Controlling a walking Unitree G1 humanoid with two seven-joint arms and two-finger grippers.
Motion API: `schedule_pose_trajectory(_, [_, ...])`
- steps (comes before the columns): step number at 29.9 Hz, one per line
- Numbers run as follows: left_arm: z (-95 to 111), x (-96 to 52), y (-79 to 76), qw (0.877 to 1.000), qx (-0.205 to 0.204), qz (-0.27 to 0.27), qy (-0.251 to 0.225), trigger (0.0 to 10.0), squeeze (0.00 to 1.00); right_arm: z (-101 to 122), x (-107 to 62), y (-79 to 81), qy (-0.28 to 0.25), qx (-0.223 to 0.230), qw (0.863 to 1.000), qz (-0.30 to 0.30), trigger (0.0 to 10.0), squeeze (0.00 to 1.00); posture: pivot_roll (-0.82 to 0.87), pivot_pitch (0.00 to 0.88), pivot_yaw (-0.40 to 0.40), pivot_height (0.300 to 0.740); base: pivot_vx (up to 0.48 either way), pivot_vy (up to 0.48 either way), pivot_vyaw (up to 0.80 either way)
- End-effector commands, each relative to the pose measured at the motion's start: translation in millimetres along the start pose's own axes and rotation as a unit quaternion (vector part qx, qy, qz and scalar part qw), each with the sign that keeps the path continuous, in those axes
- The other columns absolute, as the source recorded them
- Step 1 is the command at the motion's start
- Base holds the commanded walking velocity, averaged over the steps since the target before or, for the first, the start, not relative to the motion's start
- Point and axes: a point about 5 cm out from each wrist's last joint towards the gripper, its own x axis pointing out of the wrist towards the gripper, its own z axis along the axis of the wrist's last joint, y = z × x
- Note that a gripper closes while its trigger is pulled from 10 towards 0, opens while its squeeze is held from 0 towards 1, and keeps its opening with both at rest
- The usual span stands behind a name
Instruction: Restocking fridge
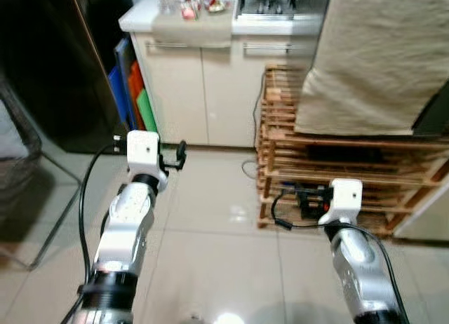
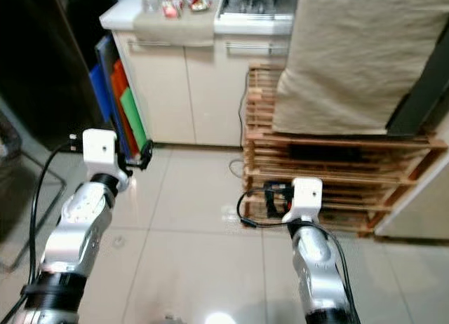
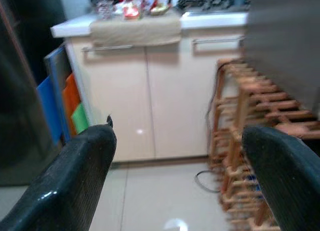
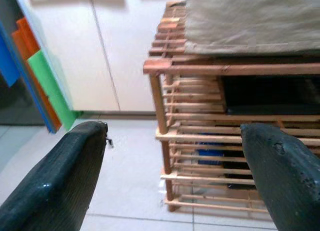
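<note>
Both the left gripper [image 3: 175, 156] and right gripper [image 4: 172, 156] hang empty with jaws wide over the tiled floor [image 1: 210, 226], the left one nearer the fridge [image 1: 49, 64] (dark, at far left), whose heavy, stiff door probably wants a firm edge grip.

A home kitchen: cream cabinet doors [image 1: 203, 92] with bar handles sit under a white table [image 1: 140, 17] carrying a gas hob [image 1: 266, 3] and small jars, beside a slatted wooden rack [image 1: 337, 177] draped with beige cloth [image 1: 379, 57], on glossy floor tiles [image 1: 217, 247].
</note>
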Motion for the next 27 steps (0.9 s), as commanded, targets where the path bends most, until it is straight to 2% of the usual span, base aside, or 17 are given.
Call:
schedule_pose_trajectory(1, [2.5,5.3,-4.9,1.000,-0.006,-0.009,-0.003,10.0,0.00,15.2,3.5,-7.7,-0.030,-0.008,0.999,-0.014,10.0,0.00,-0.04,0.000,0.082,0.740,0.469,0.000,0.00])
schedule_pose_trajectory(7, [4.7,7.4,-2.6,1.000,-0.006,0.001,-0.010,10.0,0.00,18.4,6.0,-13.9,-0.034,-0.008,0.999,-0.027,10.0,0.00,-0.04,0.000,0.086,0.740,0.464,0.000,0.00])
schedule_pose_trajectory(15, [8.7,10.9,2.1,1.000,-0.011,0.012,-0.021,10.0,0.00,20.0,7.5,-11.2,-0.039,-0.009,0.999,-0.029,10.0,0.00,-0.05,0.000,0.098,0.740,0.457,0.000,0.00])
schedule_pose_trajectory(19, [10.2,10.6,2.7,0.999,-0.014,0.015,-0.029,10.0,0.00,17.1,6.8,-11.2,-0.031,-0.021,0.999,-0.034,10.0,0.00,-0.05,0.000,0.097,0.740,0.351,0.324,0.00])
schedule_pose_trajectory(24, [9.7,10.7,3.2,0.999,-0.001,0.023,-0.031,10.0,0.00,16.6,6.2,-12.0,-0.028,-0.017,0.999,-0.033,10.0,0.00,-0.05,0.000,0.093,0.740,0.124,0.148,-0.15])
schedule_pose_trajectory(27, [10.1,10.9,-3.4,0.999,-0.020,-0.010,-0.032,10.0,0.00,17.2,6.0,-13.9,-0.028,-0.017,0.999,-0.033,10.0,0.00,-0.05,0.000,0.083,0.740,0.000,0.160,-0.78])
